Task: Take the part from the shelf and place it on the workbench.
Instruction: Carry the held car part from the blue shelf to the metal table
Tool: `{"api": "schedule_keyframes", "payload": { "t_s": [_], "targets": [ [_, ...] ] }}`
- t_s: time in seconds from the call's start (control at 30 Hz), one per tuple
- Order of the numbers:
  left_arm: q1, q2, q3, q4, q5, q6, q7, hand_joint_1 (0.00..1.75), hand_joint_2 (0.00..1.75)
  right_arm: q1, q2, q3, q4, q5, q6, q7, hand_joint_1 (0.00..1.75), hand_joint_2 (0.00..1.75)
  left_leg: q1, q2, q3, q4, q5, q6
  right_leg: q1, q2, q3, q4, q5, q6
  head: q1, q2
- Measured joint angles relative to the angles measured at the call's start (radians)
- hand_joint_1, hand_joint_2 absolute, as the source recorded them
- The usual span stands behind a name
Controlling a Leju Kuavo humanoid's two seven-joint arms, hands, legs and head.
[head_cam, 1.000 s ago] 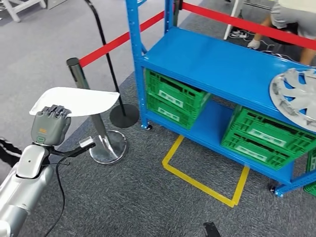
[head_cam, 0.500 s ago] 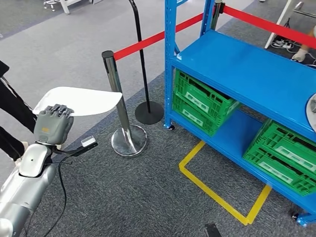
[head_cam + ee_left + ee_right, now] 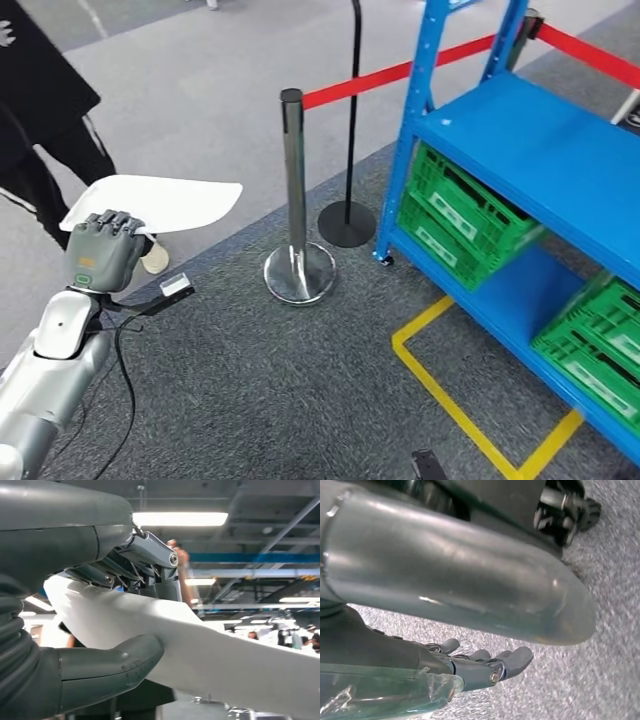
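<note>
Left hand carrying white part over grey carpet, blue shelf to the right.
Blue shelf (image 3: pixel 528 160) holds green crates (image 3: pixel 460 215); chrome post (image 3: pixel 296 200) with red belt (image 3: pixel 377 78) beside it. White part (image 3: pixel 162 203) lies flat, long axis level, tapered end toward the shelf. Left hand (image 3: pixel 102 250) fingers (image 3: pixel 151 555) and thumb clamp it. Right hand (image 3: pixel 486 667) hangs, fingers loosely extended, holding nothing.

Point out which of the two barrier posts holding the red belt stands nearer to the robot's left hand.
The chrome post with the wide shiny dome base, nearer the left hand. The other post stands farther back, behind the blue shelf's upright.
</note>
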Motion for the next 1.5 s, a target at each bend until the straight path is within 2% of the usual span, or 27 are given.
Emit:
{"api": "schedule_keyframes", "payload": {
  "t_s": [0.03,0.1,0.17,0.2,0.27,0.33,0.4,0.47,0.5,0.57,0.63,0.7,0.73,0.77,0.83,0.9,0.97,1.0,1.07,1.13,1.2,1.23,1.27,1.33,1.37,1.43,1.5],
  "targets": [
    [-0.001,0.0,0.0,0.0,0.0,0.0,0.0,1.24,1.75,0.0,0.0,0.0,0.0,0.0,0.001,0.0,0.0,0.0,0.003,-0.012,-0.001,-0.002,0.003,0.006,-0.001,0.025,-0.011,0.026,-0.017,0.005,0.002,0.0],
    [-0.002,-0.002,0.0,0.0,0.001,0.0,0.0,1.24,1.75,0.003,0.0,0.0,0.0,0.0,0.001,0.0,0.0,0.0,0.007,-0.036,-0.003,-0.004,0.007,0.014,-0.003,0.085,-0.061,0.141,-0.076,0.011,0.006,0.0],
    [0.0,-0.004,-0.001,0.0,0.001,0.0,0.0,1.24,1.75,0.007,0.0,0.0,0.0,0.0,0.001,0.0,0.0,0.0,0.007,-0.064,-0.006,-0.004,0.01,0.017,-0.004,0.104,-0.119,0.26,-0.122,0.012,0.007,0.0],
    [0.002,-0.005,-0.001,0.0,0.001,0.0,0.0,1.24,1.75,0.008,0.0,0.0,0.0,0.0,0.001,0.0,0.0,0.0,0.008,-0.078,-0.007,-0.003,0.011,0.016,-0.004,0.105,-0.127,0.276,-0.119,0.012,0.008,0.0],
    [0.003,-0.005,-0.001,0.0,0.001,0.0,0.0,1.24,1.75,0.007,0.0,0.0,0.0,-0.001,0.001,0.0,0.0,0.0,0.011,-0.108,-0.007,-0.002,0.013,0.012,-0.008,0.115,-0.089,0.193,-0.061,0.013,0.008,0.0],
    [0.001,-0.006,-0.001,0.0,0.002,0.0,0.0,1.24,1.75,0.006,0.0,0.0,0.0,-0.002,0.001,0.0,0.0,0.0,0.013,-0.135,-0.011,0.004,0.015,0.003,-0.018,0.164,-0.023,0.06,-0.009,0.015,0.007,0.0],
    [-0.001,-0.006,-0.001,0.0,0.003,0.0,0.0,1.24,1.75,0.005,0.0,0.0,0.0,-0.003,0.001,0.001,0.0,0.0,0.016,-0.158,-0.021,0.007,0.021,-0.01,-0.022,0.195,0.006,0.004,0.001,0.01,0.006,0.0],
    [0.0,-0.004,-0.001,0.001,0.004,0.0,0.0,1.24,1.75,0.003,-0.001,0.0,0.0,-0.003,0.001,0.001,0.0,0.0,0.021,-0.177,-0.029,0.003,0.029,-0.023,-0.018,0.176,0.008,0.0,0.007,-0.003,0.006,0.0],
    [0.002,-0.003,0.0,0.001,0.005,0.001,-0.001,1.24,1.75,0.002,-0.001,0.0,0.0,-0.003,0.001,0.001,0.0,0.0,0.021,-0.169,-0.034,0.006,0.027,-0.028,-0.017,0.166,0.008,-0.003,0.011,-0.01,0.006,0.0],
    [0.0,-0.002,0.0,0.001,0.007,0.001,-0.002,1.24,1.75,0.002,-0.001,0.0,0.0,-0.004,0.001,0.0,0.0,0.0,0.018,-0.118,-0.063,0.064,-0.011,-0.034,-0.018,0.141,0.009,-0.011,0.018,-0.023,0.0,0.0],
    [-0.002,-0.005,-0.001,0.001,0.007,0.001,-0.002,1.24,1.75,0.005,-0.001,0.0,0.0,-0.004,0.001,0.0,0.0,0.0,0.017,-0.067,-0.122,0.195,-0.077,-0.04,-0.014,0.113,0.007,-0.013,0.019,-0.029,-0.004,0.0],
    [0.003,-0.007,-0.001,0.002,0.007,0.001,-0.002,1.24,1.75,0.007,-0.002,0.0,0.0,-0.004,0.001,0.0,0.0,0.0,0.019,-0.055,-0.161,0.285,-0.106,-0.044,-0.013,0.084,0.006,-0.013,0.018,-0.03,-0.005,0.0],
    [0.005,-0.007,-0.001,0.003,0.007,0.001,-0.002,1.24,1.75,0.007,-0.002,0.0,0.0,-0.005,0.001,0.0,0.0,0.0,0.02,-0.052,-0.153,0.276,-0.092,-0.045,-0.013,0.07,0.006,-0.013,0.017,-0.031,-0.005,0.0],
    [0.006,-0.007,-0.001,0.003,0.007,0.001,-0.002,1.24,1.75,0.007,-0.002,0.0,0.0,-0.005,0.001,0.0,0.0,0.0,0.021,-0.045,-0.127,0.23,-0.065,-0.045,-0.013,0.056,0.006,-0.013,0.016,-0.03,-0.005,0.0],
    [0.004,-0.007,-0.001,0.003,0.007,0.001,-0.003,1.24,1.75,0.006,-0.002,0.0,0.0,-0.005,0.001,0.0,0.0,0.0,0.016,0.003,-0.049,0.091,-0.01,-0.043,-0.009,0.031,0.008,-0.011,0.012,-0.023,-0.005,0.0],
    [0.002,-0.009,-0.001,0.003,0.007,0.001,-0.003,1.24,1.75,0.005,-0.003,0.0,0.0,-0.005,0.001,0.0,0.0,0.0,0.009,0.035,-0.01,0.014,0.006,-0.033,-0.003,0.008,0.011,-0.01,0.007,-0.013,-0.004,0.0],
    [0.001,-0.008,-0.001,0.003,0.007,0.002,-0.003,1.24,1.75,0.004,-0.003,0.0,0.0,-0.005,0.001,0.0,0.0,0.0,0.006,0.014,-0.011,0.006,0.005,-0.017,-0.002,-0.017,0.017,-0.015,0.004,-0.003,-0.001,0.0],
    [0.001,-0.007,0.0,0.003,0.007,0.002,-0.003,1.24,1.75,0.003,-0.002,0.0,0.0,-0.005,0.001,0.0,0.0,0.0,0.007,0.0,-0.011,0.004,0.007,-0.01,-0.004,-0.016,0.017,-0.013,-0.001,0.004,-0.001,0.0],
    [-0.002,-0.005,0.0,0.003,0.008,0.002,-0.003,1.24,1.75,0.001,-0.002,0.0,0.0,-0.005,0.001,0.0,0.0,0.0,0.012,-0.025,-0.009,-0.001,0.012,0.003,-0.008,0.028,-0.003,0.038,-0.033,0.013,0.003,0.0],
    [-0.004,-0.005,0.0,0.003,0.008,0.001,-0.003,1.24,1.75,0.004,-0.002,0.001,0.0,-0.006,0.002,0.0,0.0,0.0,0.015,-0.05,-0.008,-0.001,0.013,0.011,-0.011,0.087,-0.068,0.171,-0.093,0.016,0.009,0.0],
    [-0.002,-0.007,0.0,0.003,0.008,0.001,-0.003,1.24,1.75,0.008,-0.002,0.001,0.0,-0.006,0.002,0.001,0.0,0.0,0.013,-0.081,-0.009,-0.001,0.014,0.013,-0.01,0.104,-0.129,0.277,-0.118,0.015,0.01,0.0],
    [-0.001,-0.007,0.0,0.004,0.008,0.0,-0.003,1.24,1.75,0.009,-0.002,0.001,0.0,-0.007,0.002,0.001,0.0,0.0,0.013,-0.096,-0.008,-0.001,0.013,0.013,-0.01,0.107,-0.136,0.275,-0.102,0.012,0.01,0.0],
    [-0.001,-0.008,0.0,0.004,0.008,0.0,-0.003,1.24,1.75,0.009,-0.002,0.001,0.0,-0.007,0.001,0.0,0.0,0.0,0.012,-0.111,-0.008,0.0,0.014,0.013,-0.009,0.112,-0.123,0.232,-0.068,0.009,0.01,0.0],
    [-0.001,-0.009,-0.001,0.004,0.009,0.0,-0.003,1.24,1.75,0.009,-0.003,0.001,0.0,-0.008,0.001,0.0,0.0,0.0,0.012,-0.139,-0.008,0.001,0.014,0.01,-0.012,0.155,-0.065,0.089,0.007,0.001,0.01,0.0],
    [-0.001,-0.01,0.0,0.004,0.01,0.0,-0.003,1.24,1.75,0.009,-0.003,0.001,0.0,-0.009,0.001,0.0,0.0,0.0,0.013,-0.151,-0.01,0.002,0.015,0.006,-0.014,0.178,-0.037,0.031,0.029,-0.001,0.01,0.0],
    [0.0,-0.01,0.0,0.004,0.011,0.0,-0.003,1.24,1.75,0.008,-0.004,0.0,0.0,-0.009,0.0,0.0,0.0,0.0,0.018,-0.175,-0.018,0.003,0.019,-0.006,-0.013,0.2,-0.015,-0.013,0.038,-0.002,0.01,0.0],
    [0.002,-0.008,0.0,0.004,0.011,0.0,-0.003,1.24,1.75,0.007,-0.003,0.0,0.0,-0.01,0.001,0.0,0.0,0.0,0.024,-0.186,-0.024,0.002,0.022,-0.019,-0.011,0.176,-0.011,-0.018,0.042,-0.008,0.009,0.0]
  ]
}}
